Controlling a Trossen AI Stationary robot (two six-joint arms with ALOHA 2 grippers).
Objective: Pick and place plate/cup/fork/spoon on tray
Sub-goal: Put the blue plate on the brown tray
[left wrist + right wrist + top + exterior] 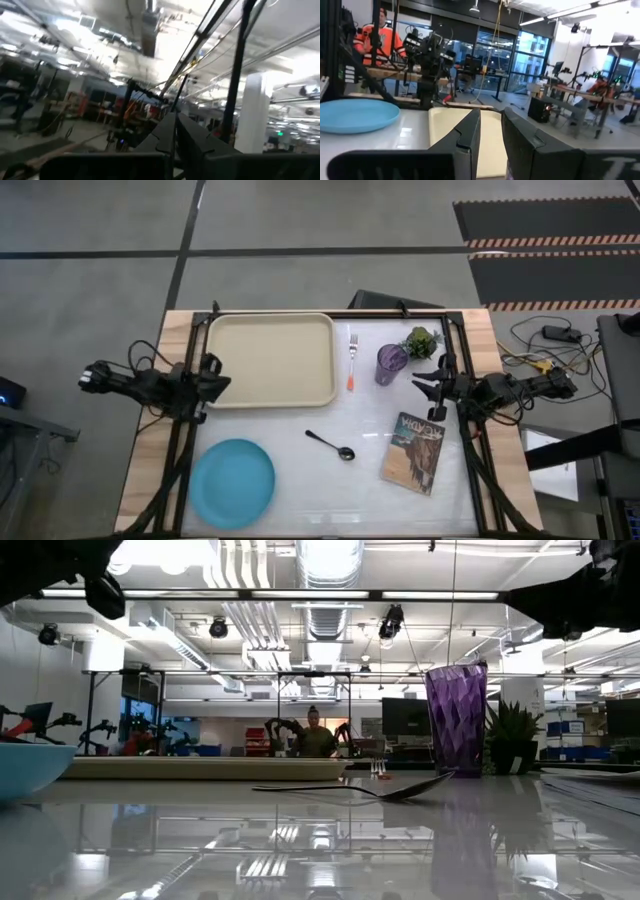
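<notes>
The cream tray (270, 360) lies at the table's far left. The light-blue plate (232, 482) lies near the front left and also shows in the right wrist view (357, 114). The orange-handled fork (352, 360) lies just right of the tray. The purple cup (391, 364) stands upright right of the fork and also shows in the low view (457, 720). The dark spoon (330, 445) lies mid-table. My left gripper (215, 377) is shut and empty by the tray's left rim. My right gripper (430, 390) is open and empty, right of the cup.
A small green potted plant (422, 340) stands behind the cup at the far right. A book with a picture cover (413, 452) lies at the right front. A person stands in the room beyond the table (316, 735). Bare table lies between the spoon and the plate.
</notes>
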